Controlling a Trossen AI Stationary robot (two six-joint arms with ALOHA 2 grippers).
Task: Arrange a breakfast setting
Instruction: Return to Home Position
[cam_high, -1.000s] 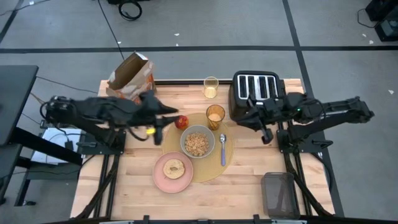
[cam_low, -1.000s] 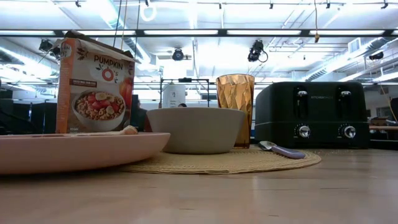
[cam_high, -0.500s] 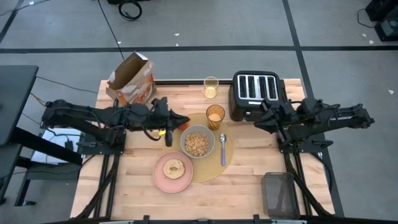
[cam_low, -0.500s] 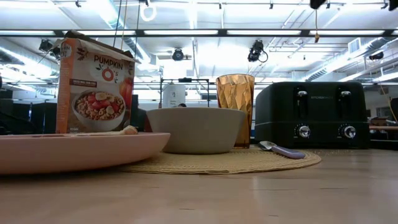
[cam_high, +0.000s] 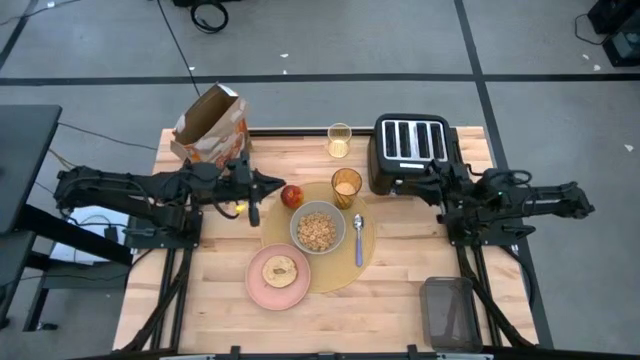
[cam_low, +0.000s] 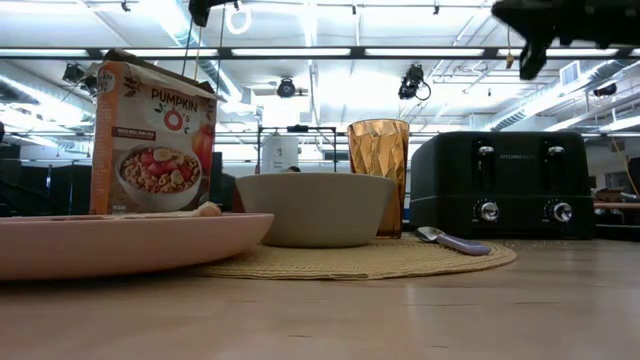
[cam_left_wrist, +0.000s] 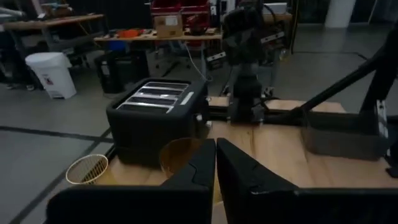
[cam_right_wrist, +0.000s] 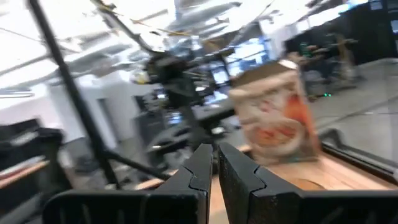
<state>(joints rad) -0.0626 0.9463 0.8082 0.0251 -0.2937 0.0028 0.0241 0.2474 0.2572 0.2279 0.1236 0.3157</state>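
Strip lights (cam_low: 300, 52) glow over an open workshop: grey floor (cam_high: 320, 40) crossed by dark tape lines (cam_high: 300, 77), a white bin (cam_left_wrist: 53, 73) beside cluttered workbenches (cam_left_wrist: 62, 22), around a wooden tabletop (cam_high: 400, 300).

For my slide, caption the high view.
Breakfast laid: bowl, plate, spoon, apple, tumbler; left gripper, right gripper shut above table.
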